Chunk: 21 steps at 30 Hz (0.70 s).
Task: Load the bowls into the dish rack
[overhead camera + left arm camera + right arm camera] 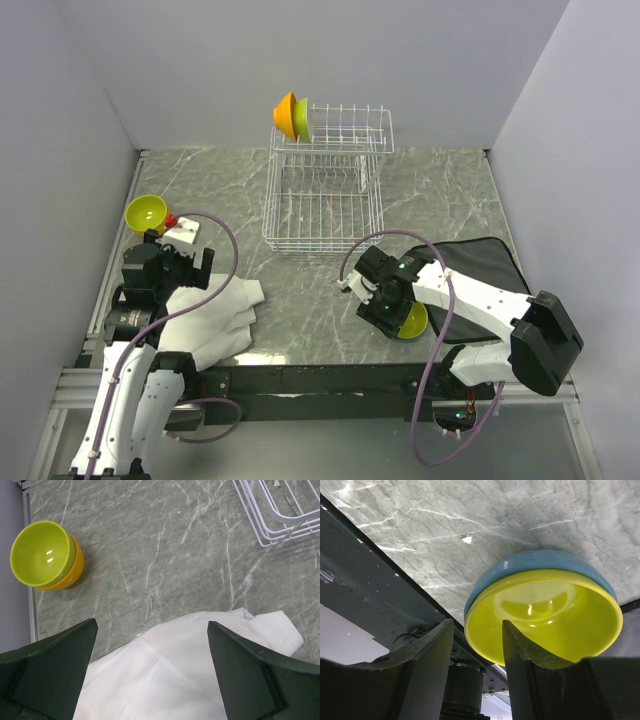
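The white wire dish rack [325, 200] stands at the back centre; its corner shows in the left wrist view [280, 515]. An orange bowl [285, 115] and a lime bowl [302, 118] stand on edge at the left end of its raised tier. A lime bowl [40, 552] nested in an orange bowl [70, 575] sits at the far left [146, 212]. My left gripper [152, 670] is open and empty above a white cloth [185, 675]. My right gripper [478, 650] is closing on the rim of a yellow-green bowl [545, 615] nested in a blue bowl [530, 562], one finger inside and one outside.
The white cloth [215, 315] lies at the front left under my left arm. A black pouch [480, 275] lies at the front right, beside my right arm. A small white and red part of my left gripper shows by the left bowl stack. Walls enclose three sides.
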Tool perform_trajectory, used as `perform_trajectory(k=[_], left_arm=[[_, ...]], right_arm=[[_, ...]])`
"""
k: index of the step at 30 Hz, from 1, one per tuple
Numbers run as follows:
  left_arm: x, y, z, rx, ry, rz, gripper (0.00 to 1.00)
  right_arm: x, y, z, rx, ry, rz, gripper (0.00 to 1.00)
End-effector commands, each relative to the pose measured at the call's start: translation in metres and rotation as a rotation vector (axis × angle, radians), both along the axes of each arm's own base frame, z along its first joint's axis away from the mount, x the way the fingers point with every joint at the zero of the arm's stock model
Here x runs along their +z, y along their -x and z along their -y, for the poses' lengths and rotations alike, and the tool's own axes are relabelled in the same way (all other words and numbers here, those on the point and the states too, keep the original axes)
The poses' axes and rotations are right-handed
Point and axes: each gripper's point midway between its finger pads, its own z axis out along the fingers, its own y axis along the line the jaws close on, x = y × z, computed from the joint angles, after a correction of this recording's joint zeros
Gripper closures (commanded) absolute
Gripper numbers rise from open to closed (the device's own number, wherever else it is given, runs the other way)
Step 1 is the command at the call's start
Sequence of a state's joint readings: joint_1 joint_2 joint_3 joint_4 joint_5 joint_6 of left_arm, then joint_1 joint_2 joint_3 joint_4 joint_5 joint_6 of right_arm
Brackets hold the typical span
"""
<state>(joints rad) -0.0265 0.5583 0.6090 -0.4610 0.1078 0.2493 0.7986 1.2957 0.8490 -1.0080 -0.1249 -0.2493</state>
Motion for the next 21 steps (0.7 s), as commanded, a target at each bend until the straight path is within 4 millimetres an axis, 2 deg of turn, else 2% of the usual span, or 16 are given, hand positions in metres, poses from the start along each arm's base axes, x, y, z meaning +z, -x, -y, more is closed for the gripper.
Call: perform_trajectory(k=[1, 13, 21], left_arm=[[0.0062, -0.0016, -0.0022, 0.010, 0.004, 0.031, 0.01], [0.0022, -0.0033, -0.0054, 0.017, -0.004, 0.037, 0.00], [-0.0004, -0.0047, -0.0040, 0.010, -0.001, 0.028, 0.00]], right_arm=[[-0.0052, 0.0030, 0.0010, 0.017, 0.018, -0.021, 0.50], [-0.0067, 0.0056, 0.0009, 0.022, 0.019, -0.041, 0.65], [-0.0020, 0.0047, -0.0004, 0.027, 0.002, -0.021, 0.87]])
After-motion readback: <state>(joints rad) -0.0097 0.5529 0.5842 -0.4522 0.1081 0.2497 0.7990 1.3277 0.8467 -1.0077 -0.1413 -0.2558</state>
